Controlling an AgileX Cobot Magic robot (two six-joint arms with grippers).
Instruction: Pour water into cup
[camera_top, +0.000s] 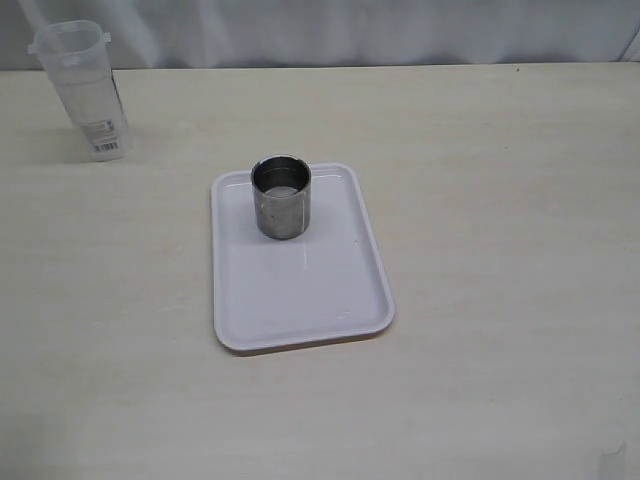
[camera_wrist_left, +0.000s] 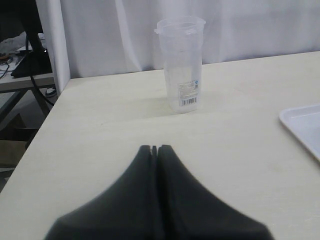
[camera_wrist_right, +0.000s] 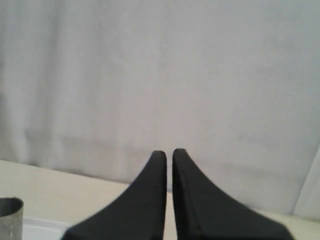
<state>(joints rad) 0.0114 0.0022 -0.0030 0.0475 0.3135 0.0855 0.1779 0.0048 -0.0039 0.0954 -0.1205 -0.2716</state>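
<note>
End effectors (camera_wrist_left: 155, 148) (camera_wrist_right: 169, 151) closed; shiny grey cup (camera_top: 281, 205)

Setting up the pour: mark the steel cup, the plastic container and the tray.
steel cup (camera_top: 281, 214), exterior view, outer side wall.
plastic container (camera_wrist_left: 181, 60), left wrist view, clear wall above the label.
tray (camera_top: 300, 292), exterior view, bare floor.

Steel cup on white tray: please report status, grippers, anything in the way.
Left gripper, right gripper: shut, empty. Short shiny stainless-steel cup upright on white rectangular tray. Tall translucent labelled container apart at far left; cup unobstructed.
</note>
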